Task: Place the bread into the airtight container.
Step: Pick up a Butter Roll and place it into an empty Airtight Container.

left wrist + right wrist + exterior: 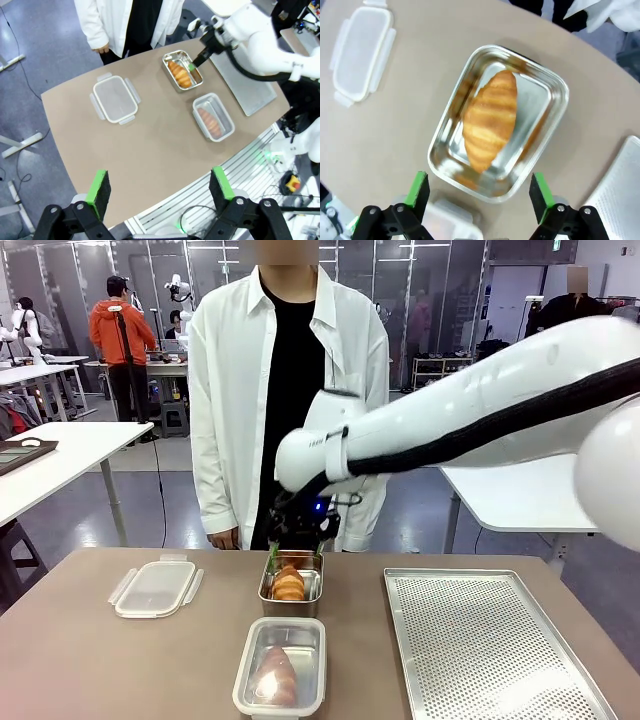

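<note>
Croissant [490,120] lying inside the steel container [547,80] on the brown worktop [90,660], under the right gripper [477,192], jaws spread wide and empty. Left gripper [159,192] high above the worktop edge, jaws spread. Plastic lid [155,587] well left; perforated tray [490,640] right.

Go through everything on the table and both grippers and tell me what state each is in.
Steel container: open, croissant inside.
Lidded container: closed, bread inside.
Loose lid: off, flat on table.
Perforated tray: bare.
Right gripper: open, above the croissant.
Left gripper: open, raised high above the table.
</note>
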